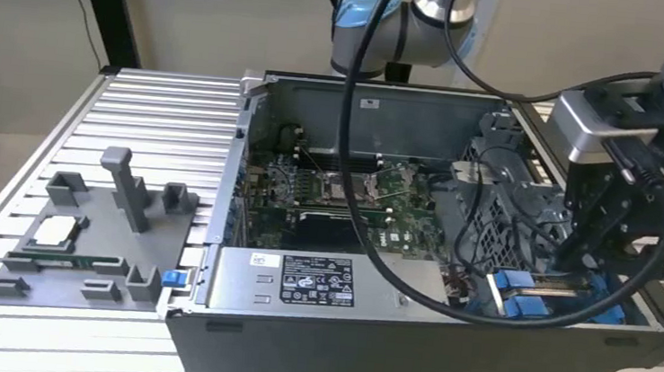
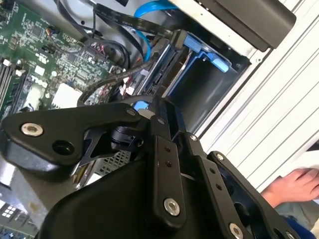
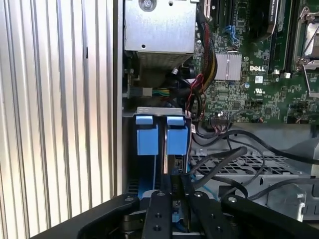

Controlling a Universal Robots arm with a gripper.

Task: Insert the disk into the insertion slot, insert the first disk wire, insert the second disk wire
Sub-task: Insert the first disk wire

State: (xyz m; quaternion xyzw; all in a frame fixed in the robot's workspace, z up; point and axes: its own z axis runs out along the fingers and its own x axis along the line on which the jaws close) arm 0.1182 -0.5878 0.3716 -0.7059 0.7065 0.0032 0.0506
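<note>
Jaws shut beside the disk [image 3: 177,142], edge-on in its blue carrier inside the case [image 1: 413,360].

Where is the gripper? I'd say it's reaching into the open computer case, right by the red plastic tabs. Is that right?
Not quite. The tabs are blue, not red, as the first wrist view shows. The rest stands: the gripper is reaching into the open computer case, right by those tabs.
</note>
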